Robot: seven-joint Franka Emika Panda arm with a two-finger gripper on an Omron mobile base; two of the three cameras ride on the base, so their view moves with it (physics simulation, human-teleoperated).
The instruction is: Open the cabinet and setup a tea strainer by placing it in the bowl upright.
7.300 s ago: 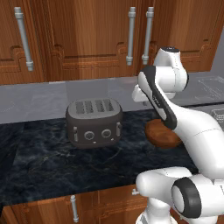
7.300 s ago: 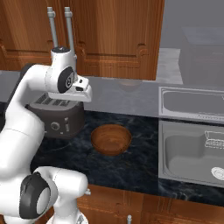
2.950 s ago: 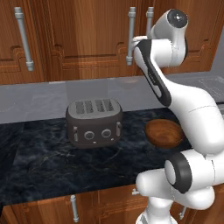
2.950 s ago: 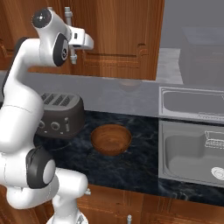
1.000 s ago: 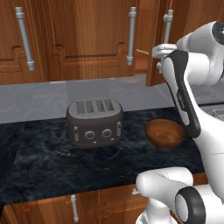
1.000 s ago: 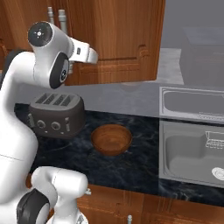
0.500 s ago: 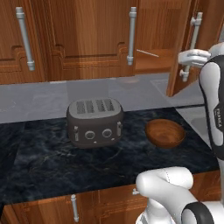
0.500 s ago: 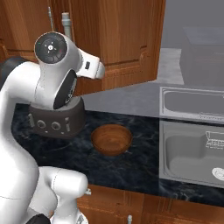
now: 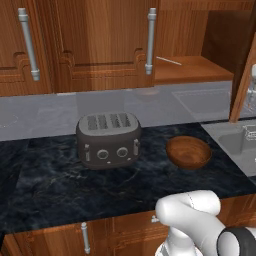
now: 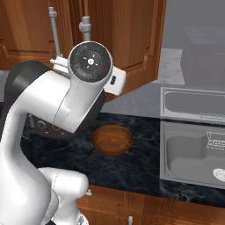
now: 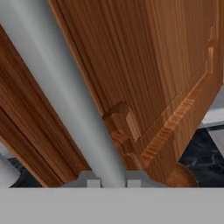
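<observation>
The cabinet's right door (image 10: 132, 44) stands swung wide open, and its edge (image 9: 244, 85) shows at the far right of the left base view. In the hand view my gripper (image 11: 113, 181) is shut on that door's silver bar handle (image 11: 65, 87), which runs down between the two fingertips. The tea strainer (image 9: 168, 61) lies on the wooden shelf (image 9: 192, 70) inside. On the dark counter right of the toaster sits the brown wooden bowl (image 9: 189, 151) (image 10: 112, 139), with nothing in it. My arm (image 10: 70, 105) hides the hand in the right base view.
A dark grey four-slot toaster (image 9: 107, 140) stands mid-counter. The cabinet's left door (image 9: 105, 45) is closed, its handle (image 9: 151, 40) beside the opening. A steel sink (image 10: 193, 149) lies right of the bowl. The open door overhangs the counter's right part.
The right door has swung further open toward me. My arm has pulled back with its handle and its upper part has left the left base view. The shelf and strainer are now fully exposed.
</observation>
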